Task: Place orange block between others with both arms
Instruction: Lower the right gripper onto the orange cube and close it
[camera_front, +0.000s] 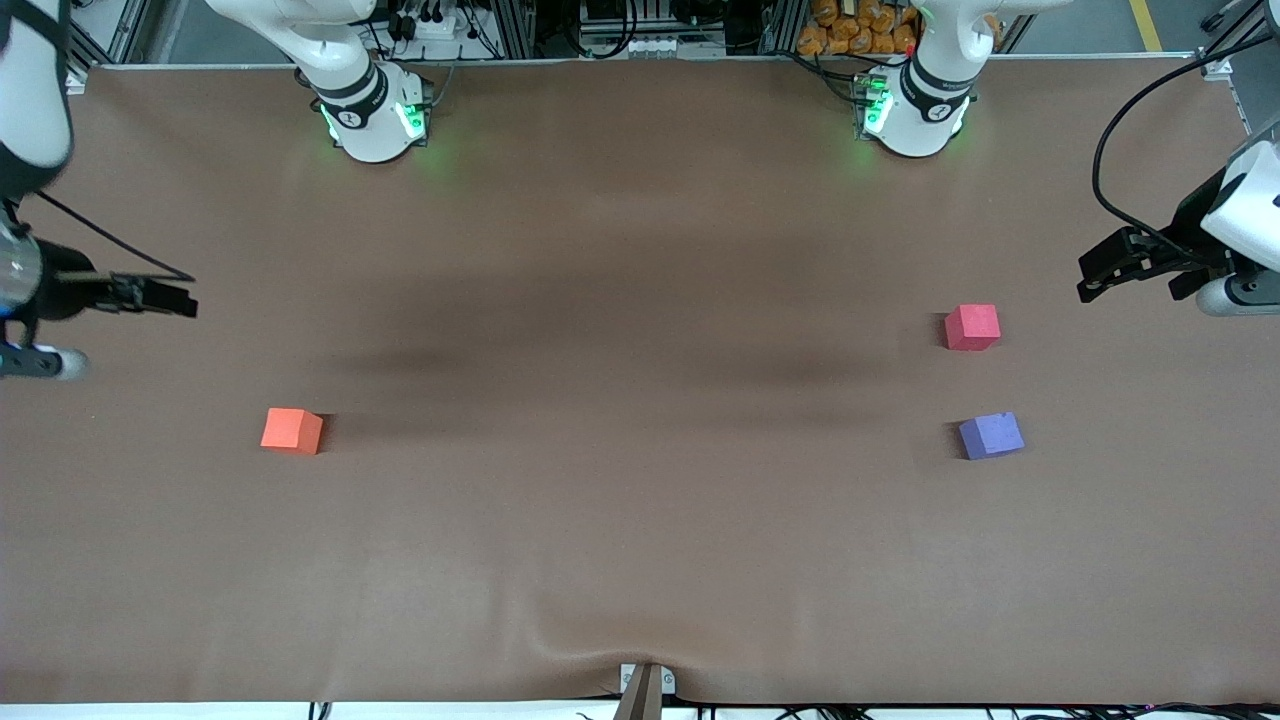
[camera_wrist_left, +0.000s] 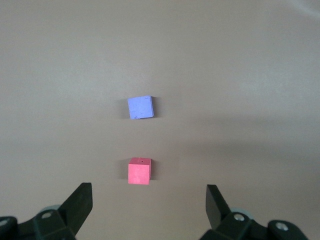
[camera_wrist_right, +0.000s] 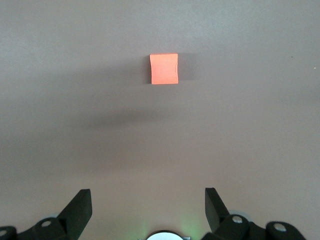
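The orange block (camera_front: 292, 430) (camera_wrist_right: 164, 68) lies alone on the brown table toward the right arm's end. The others lie toward the left arm's end with a gap between them: a pinkish-red cube (camera_front: 972, 327) (camera_wrist_left: 139, 171), and a purple-blue cube (camera_front: 990, 435) (camera_wrist_left: 140, 107) nearer to the front camera. My left gripper (camera_front: 1084, 280) (camera_wrist_left: 149, 192) hangs open and empty over bare table at its arm's end, apart from the pinkish-red cube. My right gripper (camera_front: 190, 300) (camera_wrist_right: 148, 196) is open and empty over bare table at its arm's end, apart from the orange block.
The brown mat (camera_front: 640, 250) covers the whole table. The arm bases (camera_front: 375, 120) (camera_front: 910, 115) glow green along the edge farthest from the front camera. A small bracket (camera_front: 645, 685) sits at the edge nearest that camera. A black cable (camera_front: 1130, 120) loops above the left arm's end.
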